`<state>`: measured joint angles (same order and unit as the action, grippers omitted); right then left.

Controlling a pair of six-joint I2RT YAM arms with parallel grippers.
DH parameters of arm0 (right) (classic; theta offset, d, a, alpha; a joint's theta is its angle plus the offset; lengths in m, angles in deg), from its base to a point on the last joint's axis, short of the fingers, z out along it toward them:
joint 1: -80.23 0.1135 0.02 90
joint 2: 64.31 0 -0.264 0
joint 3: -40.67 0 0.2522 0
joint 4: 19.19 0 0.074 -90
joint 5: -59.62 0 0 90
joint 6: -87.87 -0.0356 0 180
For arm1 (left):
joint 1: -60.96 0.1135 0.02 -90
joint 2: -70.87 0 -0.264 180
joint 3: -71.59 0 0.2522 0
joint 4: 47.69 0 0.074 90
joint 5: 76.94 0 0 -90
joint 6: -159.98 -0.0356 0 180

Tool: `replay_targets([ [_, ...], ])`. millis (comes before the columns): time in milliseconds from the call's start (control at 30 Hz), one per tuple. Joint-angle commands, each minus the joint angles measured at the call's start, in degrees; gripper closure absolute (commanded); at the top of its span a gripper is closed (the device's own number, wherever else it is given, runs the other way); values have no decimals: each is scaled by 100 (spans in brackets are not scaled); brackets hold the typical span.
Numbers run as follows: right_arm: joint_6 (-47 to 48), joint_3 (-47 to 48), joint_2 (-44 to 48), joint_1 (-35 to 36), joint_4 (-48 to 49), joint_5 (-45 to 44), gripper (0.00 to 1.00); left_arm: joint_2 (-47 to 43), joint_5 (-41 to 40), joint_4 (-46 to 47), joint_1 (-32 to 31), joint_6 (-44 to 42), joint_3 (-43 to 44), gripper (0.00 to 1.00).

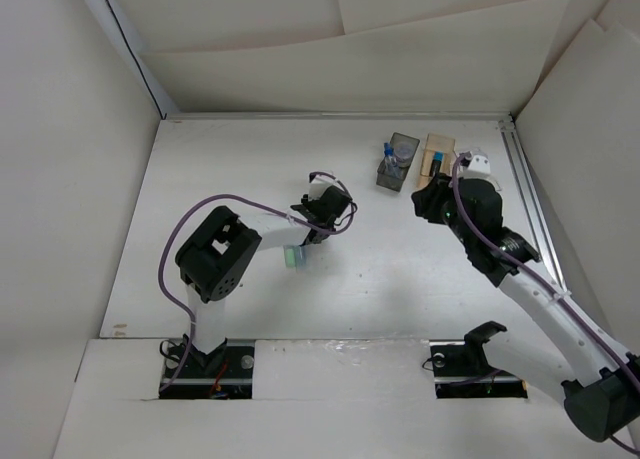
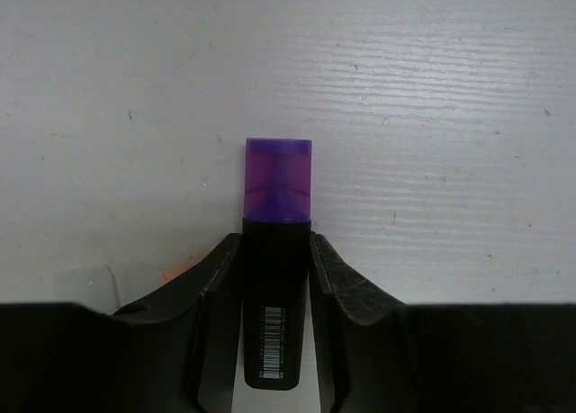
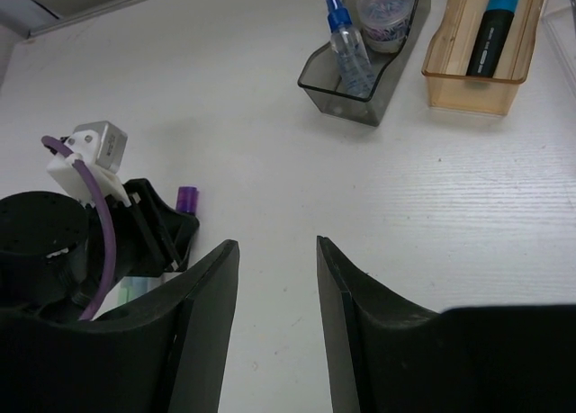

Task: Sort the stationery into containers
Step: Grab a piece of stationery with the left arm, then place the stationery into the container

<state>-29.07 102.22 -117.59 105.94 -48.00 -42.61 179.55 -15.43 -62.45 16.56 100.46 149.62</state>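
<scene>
My left gripper [image 1: 326, 215] [image 2: 276, 244] is shut on a dark purple marker [image 2: 278, 251], gripping its black barrel with the purple cap pointing forward, low over the white table. The cap also shows in the right wrist view [image 3: 186, 198]. My right gripper [image 1: 436, 201] [image 3: 277, 251] is open and empty above the table, just in front of the bins. The smoky dark grey bin [image 1: 399, 163] [image 3: 317, 87] holds a clear blue-capped bottle [image 3: 347, 49] and a round clear pot [image 3: 387, 10]. The tan-orange bin [image 1: 436, 155] [image 3: 470, 96] holds a light-blue-capped marker [image 3: 493, 37]. The clear bin is not plainly visible.
A pale green item [image 1: 293, 256] lies on the table under the left forearm. White walls enclose the table on the left, back and right. A metal rail [image 1: 530, 204] runs along the right edge.
</scene>
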Motion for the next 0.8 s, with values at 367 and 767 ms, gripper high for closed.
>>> replay_targets([
  [367, -154, 572, 871, -31, -770, -948, 37, -769, 870, -59, 2, 116, 1121, 90],
  [767, -48, 2120, 819, -207, -1246, -465, 25, 1145, 2461, -471, -60, 178, 4635, 90],
])
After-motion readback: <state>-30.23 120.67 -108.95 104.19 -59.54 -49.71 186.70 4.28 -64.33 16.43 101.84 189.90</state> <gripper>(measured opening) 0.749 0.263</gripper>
